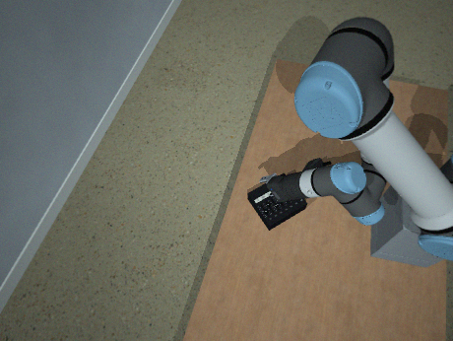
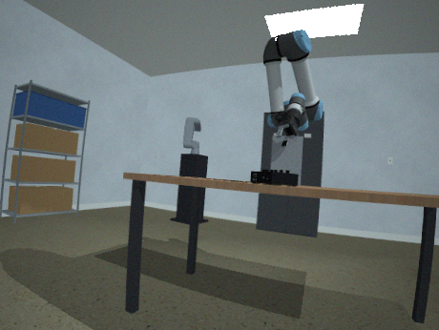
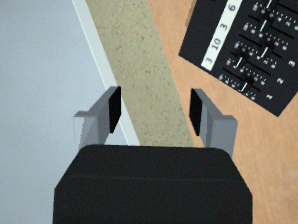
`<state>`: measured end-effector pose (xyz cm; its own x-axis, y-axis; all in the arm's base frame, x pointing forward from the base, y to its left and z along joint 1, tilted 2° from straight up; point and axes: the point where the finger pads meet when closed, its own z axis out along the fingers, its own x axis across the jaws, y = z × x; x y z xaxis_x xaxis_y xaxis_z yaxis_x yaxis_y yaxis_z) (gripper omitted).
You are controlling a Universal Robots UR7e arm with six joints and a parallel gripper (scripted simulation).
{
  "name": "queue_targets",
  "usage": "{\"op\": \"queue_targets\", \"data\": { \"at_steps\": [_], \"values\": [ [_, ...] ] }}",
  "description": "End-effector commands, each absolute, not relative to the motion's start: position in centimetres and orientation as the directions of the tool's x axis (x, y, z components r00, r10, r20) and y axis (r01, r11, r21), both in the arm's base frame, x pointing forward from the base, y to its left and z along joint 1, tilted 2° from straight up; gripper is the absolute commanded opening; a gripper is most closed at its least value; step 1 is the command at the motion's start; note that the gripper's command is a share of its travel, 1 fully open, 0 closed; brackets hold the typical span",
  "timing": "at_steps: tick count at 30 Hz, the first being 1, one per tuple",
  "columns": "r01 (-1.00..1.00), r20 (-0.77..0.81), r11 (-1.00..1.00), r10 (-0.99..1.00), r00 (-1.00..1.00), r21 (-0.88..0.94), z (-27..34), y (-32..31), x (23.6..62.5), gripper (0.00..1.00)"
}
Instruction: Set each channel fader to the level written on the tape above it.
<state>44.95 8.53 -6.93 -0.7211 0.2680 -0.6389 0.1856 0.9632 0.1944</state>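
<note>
The black lighting desk (image 1: 287, 219) (image 2: 282, 179) (image 3: 276, 107) stands flat on the table. Its white tape (image 1: 263, 197) (image 3: 220, 36) reads 3, 10, 3, 6 from the near corner upward in the wrist view, beginning at channel 1. The channel 1 cap (image 3: 246, 84), channel 2 cap (image 3: 242, 59) and channel 3 cap (image 3: 266, 49) show there. Their exact levels are too blurred to tell. The master fader cannot be made out. My gripper (image 1: 267, 178) (image 2: 282, 134) (image 3: 155, 101) is open and empty, above and beside the desk's tape end, touching nothing.
The wooden table (image 1: 246, 291) (image 2: 229, 184) carries the desk near one long edge, with floor (image 3: 131, 45) beyond that edge. The grey arm base block (image 1: 394, 241) stands on the other side. A shelf rack (image 2: 48, 152) and a dark pedestal (image 2: 193, 167) stand away from the table.
</note>
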Motion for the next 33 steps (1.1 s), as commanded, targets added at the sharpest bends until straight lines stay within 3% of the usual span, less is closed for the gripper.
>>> {"op": "queue_targets", "data": {
  "at_steps": [1, 33],
  "values": [
    [0.185, -0.640, 0.963, 0.268, -0.720, 0.195, -6.9, 8.5, 45.0, 1.00],
    [0.171, -0.592, 0.973, 0.229, -0.773, 0.153, -8.0, 8.0, 45.3, 1.00]
  ]
}}
